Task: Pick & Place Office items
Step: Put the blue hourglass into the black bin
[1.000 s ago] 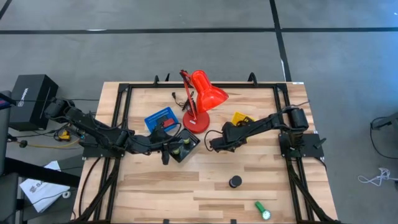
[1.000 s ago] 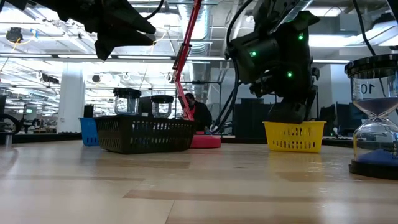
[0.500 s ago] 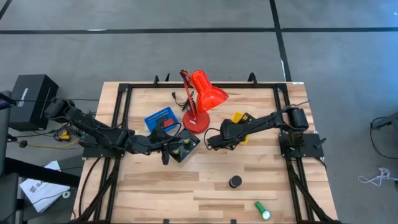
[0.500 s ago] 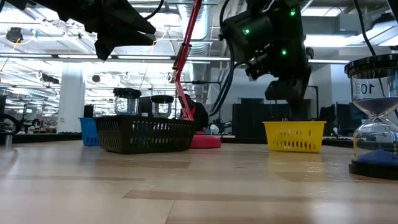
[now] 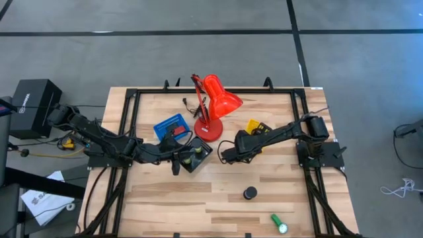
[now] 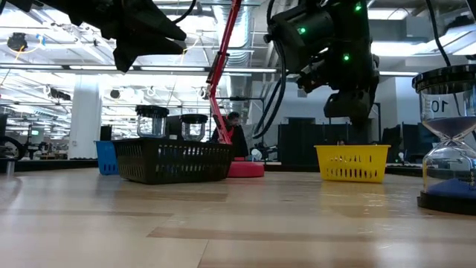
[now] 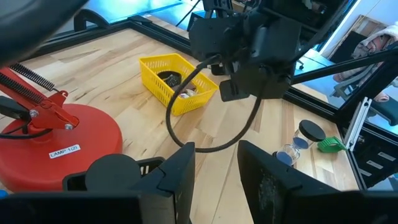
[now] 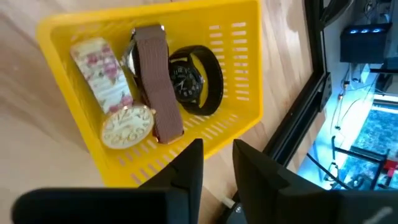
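Right wrist view: the right fingers (image 8: 186,171) stand slightly apart with nothing between them, closing, above the yellow plastic basket (image 8: 245,74) just beside the red desk lamp (image 5: 213,106). In it lie a black round wristwatch (image 8: 189,78), a brown-strapped watch (image 8: 155,93) and a floral-strapped watch (image 8: 102,81). The left fingers (image 7: 177,177) are also parted and empty, over the black mesh tray (image 5: 196,157) by the lamp's base. Loose items wait well apart from the lamp: a black-capped hourglass (image 5: 249,193) and a green cylinder (image 5: 278,223). The next pick is probably the hourglass; lift clear of the basket wall, spread wider, then descend straight over its cap
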